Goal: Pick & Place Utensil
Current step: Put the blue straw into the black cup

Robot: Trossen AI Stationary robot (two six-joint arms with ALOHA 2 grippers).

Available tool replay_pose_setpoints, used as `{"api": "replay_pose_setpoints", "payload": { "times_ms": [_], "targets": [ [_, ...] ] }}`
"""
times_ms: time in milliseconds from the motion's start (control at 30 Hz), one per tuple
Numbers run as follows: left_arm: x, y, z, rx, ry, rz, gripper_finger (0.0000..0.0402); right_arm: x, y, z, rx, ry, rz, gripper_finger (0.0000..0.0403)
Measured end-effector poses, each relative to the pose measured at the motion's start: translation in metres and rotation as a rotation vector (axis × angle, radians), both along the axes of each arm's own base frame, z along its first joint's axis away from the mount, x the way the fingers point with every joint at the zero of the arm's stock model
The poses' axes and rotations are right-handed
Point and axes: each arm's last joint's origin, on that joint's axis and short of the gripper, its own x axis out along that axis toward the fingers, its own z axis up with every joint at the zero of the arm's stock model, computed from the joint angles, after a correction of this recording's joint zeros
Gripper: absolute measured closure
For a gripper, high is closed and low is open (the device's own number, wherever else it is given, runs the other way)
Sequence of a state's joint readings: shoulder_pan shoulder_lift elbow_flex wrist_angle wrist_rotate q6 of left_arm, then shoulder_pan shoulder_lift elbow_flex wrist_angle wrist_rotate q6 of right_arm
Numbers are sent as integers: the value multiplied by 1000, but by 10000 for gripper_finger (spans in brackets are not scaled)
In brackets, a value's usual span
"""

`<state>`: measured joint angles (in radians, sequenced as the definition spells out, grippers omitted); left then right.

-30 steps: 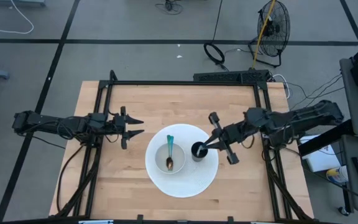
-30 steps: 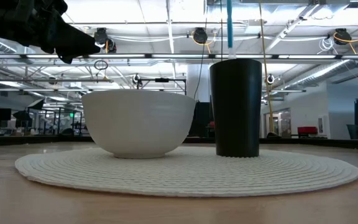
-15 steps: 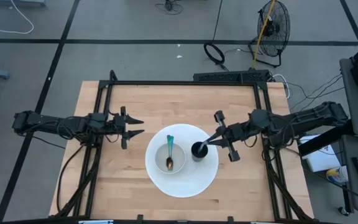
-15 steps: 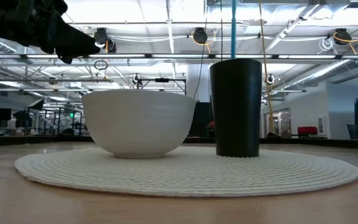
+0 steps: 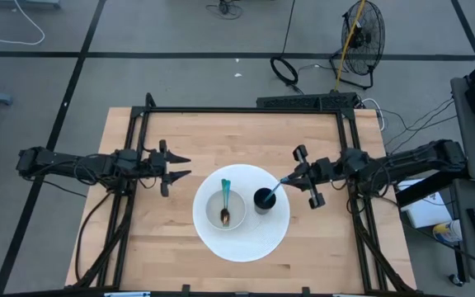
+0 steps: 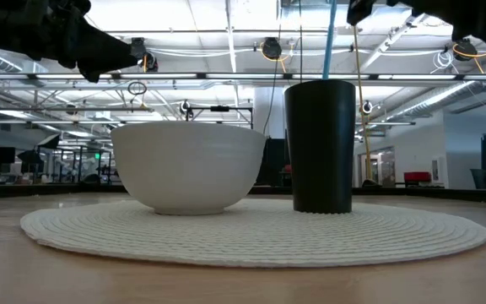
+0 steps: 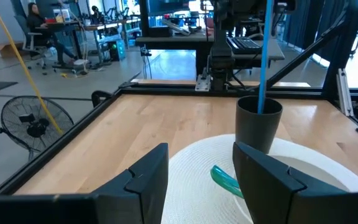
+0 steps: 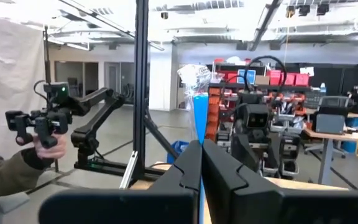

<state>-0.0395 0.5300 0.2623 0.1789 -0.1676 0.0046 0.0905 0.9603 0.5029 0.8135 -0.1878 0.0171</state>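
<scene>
Right hand (image 5: 292,176) pinching blue utensil (image 5: 275,189) in unlabelled black cup (image 5: 263,200)

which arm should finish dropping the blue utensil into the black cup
Right. The right gripper is shut on the blue utensil, whose lower end already sits in the black cup. The left gripper hangs open beyond the white bowl, holding nothing.

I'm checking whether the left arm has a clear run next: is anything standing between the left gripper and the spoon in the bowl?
Nothing visible does. The left gripper hovers open over bare table beside the mat; the spoon lies uncovered in the white bowl. The black cup and right gripper sit on the far side.
</scene>
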Motion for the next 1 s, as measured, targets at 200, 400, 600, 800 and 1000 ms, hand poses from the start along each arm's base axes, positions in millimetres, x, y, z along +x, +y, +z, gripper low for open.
{"api": "replay_pose_setpoints", "payload": {
  "times_ms": [200,400,600,800,1000],
  "targets": [
    [0,1,1,1,-6,17,215,1,0,-15,22,23,2,403],
    [0,0,1,1,-7,18,215,6,0,-29,30,61,3,403],
    [0,1,1,-5,-10,19,215,13,1,-38,37,108,3,403],
    [0,0,1,-7,-10,19,215,19,-3,-47,60,160,-13,403],
    [0,0,1,-9,-11,19,215,24,-5,-54,61,197,-26,403]
  ]
}}
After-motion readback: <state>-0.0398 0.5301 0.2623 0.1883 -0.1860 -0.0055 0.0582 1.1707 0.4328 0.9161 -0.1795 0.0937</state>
